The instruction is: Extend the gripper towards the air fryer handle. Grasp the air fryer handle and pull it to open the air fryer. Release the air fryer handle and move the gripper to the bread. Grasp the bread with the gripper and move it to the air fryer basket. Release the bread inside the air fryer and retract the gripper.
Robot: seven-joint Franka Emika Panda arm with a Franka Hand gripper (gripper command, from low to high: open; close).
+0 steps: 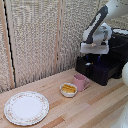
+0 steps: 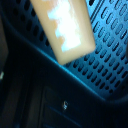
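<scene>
The black air fryer (image 1: 118,44) stands at the exterior view's right with its basket (image 1: 98,71) pulled out toward the table's middle. My gripper (image 1: 93,60) hangs just above the open basket, under the white wrist block. In the wrist view the bread (image 2: 65,30), a flat golden-orange piece, shows large and blurred. It hangs tilted over the perforated floor of the basket (image 2: 107,45) and overlaps the dark rim, so it is off the floor. My fingers do not show in the wrist view. The air fryer handle is not distinguishable on the drawer front.
A pink mug (image 1: 80,81) stands right in front of the drawer. Beside it is a white bowl with yellow food (image 1: 68,89). A large patterned plate (image 1: 26,107) lies at the exterior view's left. A slatted screen backs the wooden table (image 1: 95,107).
</scene>
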